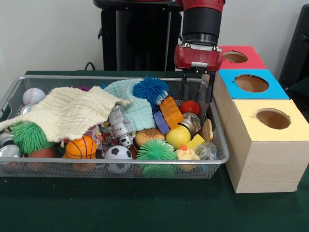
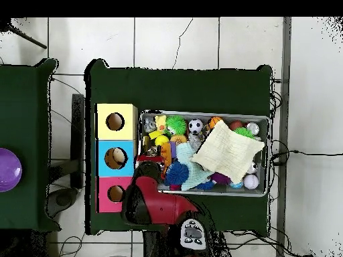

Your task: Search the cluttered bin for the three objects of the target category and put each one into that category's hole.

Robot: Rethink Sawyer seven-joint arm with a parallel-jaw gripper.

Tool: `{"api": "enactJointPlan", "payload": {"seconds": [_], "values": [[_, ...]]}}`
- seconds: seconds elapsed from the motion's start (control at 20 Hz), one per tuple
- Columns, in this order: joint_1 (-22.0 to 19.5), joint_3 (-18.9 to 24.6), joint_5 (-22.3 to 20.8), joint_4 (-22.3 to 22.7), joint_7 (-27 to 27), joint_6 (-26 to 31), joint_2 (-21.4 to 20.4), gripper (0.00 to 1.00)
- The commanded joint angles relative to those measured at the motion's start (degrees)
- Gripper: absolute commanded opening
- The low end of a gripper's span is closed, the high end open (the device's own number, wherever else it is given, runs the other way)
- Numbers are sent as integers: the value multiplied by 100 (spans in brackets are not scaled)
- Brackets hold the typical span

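Your gripper (image 1: 197, 92) hangs with the fingers (image 1: 185, 88) spread and empty over the bin (image 1: 219, 145). One clear crinkled object (image 1: 206, 151) lies below the fingers, toward the camera (beside the duck (image 1: 186, 153)). Descend slowly, straddling it only.

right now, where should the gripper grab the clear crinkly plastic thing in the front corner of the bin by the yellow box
Probably from straight above, pinching the clear plastic piece across its upper crumpled folds. It lies on top of the clutter, but the bin rim and rubber duck crowd its sides. The gripper hangs open.
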Motion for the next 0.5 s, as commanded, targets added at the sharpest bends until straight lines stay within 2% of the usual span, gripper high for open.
{"api": "enactJointPlan", "payload": {"seconds": [0.05, 0.15, 0.2, 0.35, 0.4, 0.45, 0.5], "values": [[-51, 124, 69, -723, 816, 8, 135, 100], [-93, 205, 34, -766, 806, 195, 94, 100], [-303, 272, -134, -655, 816, 450, -99, 100], [-419, 416, -87, -797, 555, 1339, -367, 100], [-472, 494, -30, -891, 415, 1837, -460, 100], [-447, 491, -17, -922, 362, 1959, -463, 100], [-454, 516, 44, -1048, 254, 2352, -485, 100]]}}
